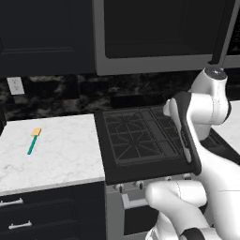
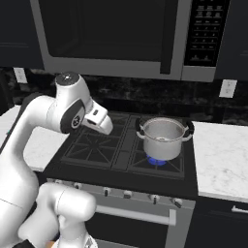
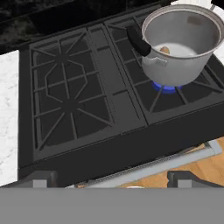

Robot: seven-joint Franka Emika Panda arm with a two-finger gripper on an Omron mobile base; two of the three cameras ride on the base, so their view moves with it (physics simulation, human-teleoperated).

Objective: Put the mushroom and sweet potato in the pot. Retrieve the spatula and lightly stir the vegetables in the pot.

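Dark finger tips poke up at the bottom of the hand view, the gripper (image 3: 111, 181) between them spread wide and holding nothing, hanging over the near edge of the stove (image 3: 78, 105).

Out from there, past the black grates, the pot (image 3: 181, 43) stands on the right near burner with a blue flame (image 3: 168, 87) under it. From the right base camera it is a shiny silver pot (image 2: 163, 138) with black handles. Inside it, against the wall, a small orange-brown piece (image 3: 164, 50) shows; it is probably the sweet potato, though too little is visible to be sure, and I cannot make out the mushroom.

Far off to the left, well apart from the stove, the spatula (image 1: 33, 141) lies flat on the white marble counter (image 1: 61, 154), teal handle toward the near side, yellow-orange blade toward the wall.

My judgement: the vegetables look largely dealt with, while fetching the spatula and stirring remain.
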